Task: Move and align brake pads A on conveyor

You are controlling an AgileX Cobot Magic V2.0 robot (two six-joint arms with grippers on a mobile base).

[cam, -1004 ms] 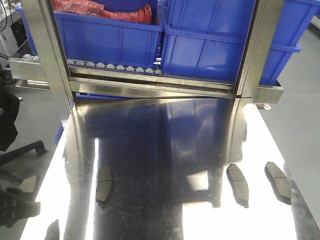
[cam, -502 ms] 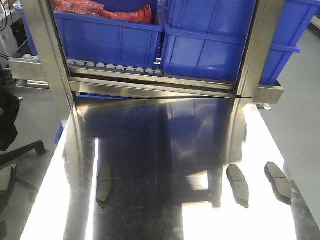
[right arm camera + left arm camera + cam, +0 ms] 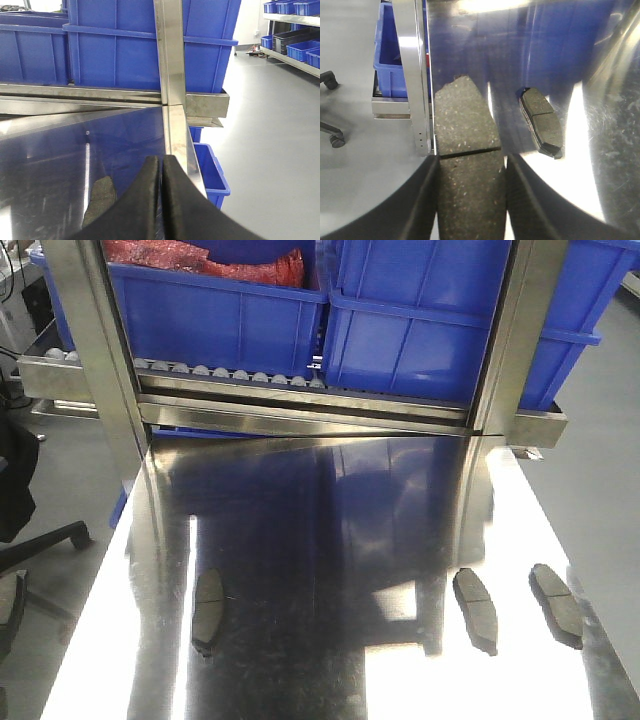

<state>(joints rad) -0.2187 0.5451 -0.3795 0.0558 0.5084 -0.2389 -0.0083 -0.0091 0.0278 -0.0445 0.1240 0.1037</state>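
The left gripper (image 3: 472, 160) shows only as two black fingers cut off by the bottom of the frame. They are clamped against the long edges of the held pad (image 3: 467, 150), a rough, speckled grey oblong with a thin groove across it. Its near end runs out of view. It hangs at the left edge of the steel table (image 3: 600, 165), beside the smooth grey floor (image 3: 360, 165).

The right gripper (image 3: 161, 161) has its fingers pressed together with nothing between them. Behind them a half-hidden pad (image 3: 100, 197) lies on the table; I cannot tell which one it is.

Just beyond the held pad, the left pad (image 3: 540, 125) lies flat on the table, a darker backing plate showing along one edge. Toward the table's right side lie the middle pad (image 3: 476, 609) and the right pad (image 3: 557, 602), the latter close to the edge. The tabletop is mirror-bright, with glare patches and blue reflections.

At the table's far end stand steel posts (image 3: 520, 340) and a roller rack (image 3: 230, 373) carrying blue bins (image 3: 420, 330). One bin holds something red, too cropped to identify.
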